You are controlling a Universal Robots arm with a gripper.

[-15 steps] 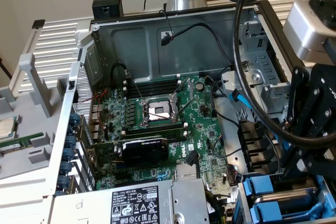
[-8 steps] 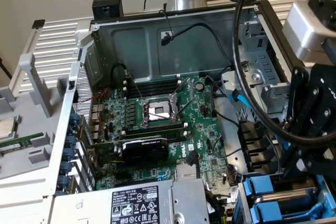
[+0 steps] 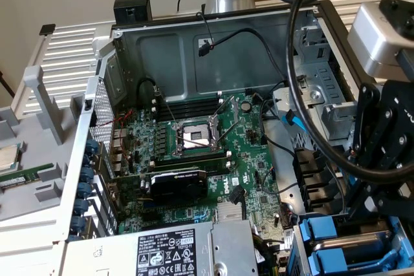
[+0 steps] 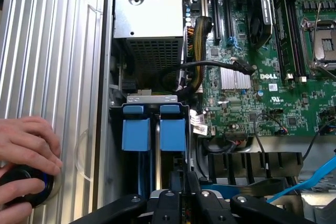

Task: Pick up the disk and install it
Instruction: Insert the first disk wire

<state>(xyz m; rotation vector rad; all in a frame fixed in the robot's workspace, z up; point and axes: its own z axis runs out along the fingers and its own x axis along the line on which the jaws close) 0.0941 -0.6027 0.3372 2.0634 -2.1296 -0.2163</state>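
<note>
Two blue-railed drive trays stand edge-on, side by side, in the bay at the case's corner, one (image 4: 135, 129) beside the other (image 4: 172, 129). No white label shows on either, so I cannot tell which one is the disk. A thin silver edge (image 4: 157, 161) runs between them. My gripper (image 4: 184, 187) hangs directly over the bay, closest to the second tray. In the exterior view the gripper (image 3: 365, 208) is at the right, just above the blue trays (image 3: 336, 234).
A person's hand (image 4: 26, 145) rests on a black and blue knob (image 4: 23, 184) on the ribbed metal table. Around the bay are the power supply (image 4: 149, 3), the motherboard (image 4: 262, 51), black cables (image 3: 310, 95) and a blue cable (image 4: 310, 179). A square chip (image 3: 8, 156) lies outside the case.
</note>
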